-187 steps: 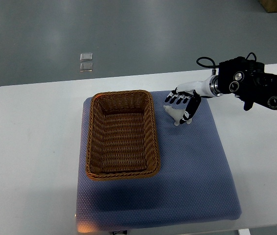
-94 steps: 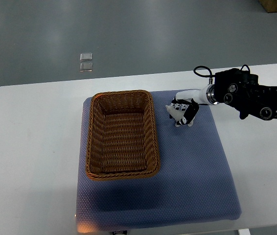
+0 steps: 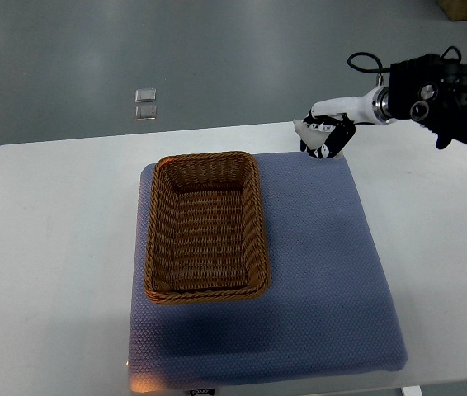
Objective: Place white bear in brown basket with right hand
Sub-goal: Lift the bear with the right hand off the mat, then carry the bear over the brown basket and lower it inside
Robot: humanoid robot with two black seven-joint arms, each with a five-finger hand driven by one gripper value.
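My right hand (image 3: 324, 136) comes in from the right edge and is shut on the white bear (image 3: 307, 131), holding it above the far edge of the blue mat, to the right of and beyond the basket. Only a small white part of the bear shows between the black and white fingers. The brown wicker basket (image 3: 205, 288) sits on the left half of the mat, and nothing shows inside it. My left arm is out of view.
The blue textured mat (image 3: 324, 272) covers the middle of the white table (image 3: 52, 247). Two small clear squares (image 3: 144, 105) lie on the grey floor beyond the table's far edge.
My right hand closed on the white bear on the mat, then lifted it up and away toward the table's far edge. The arm drew back to the right.
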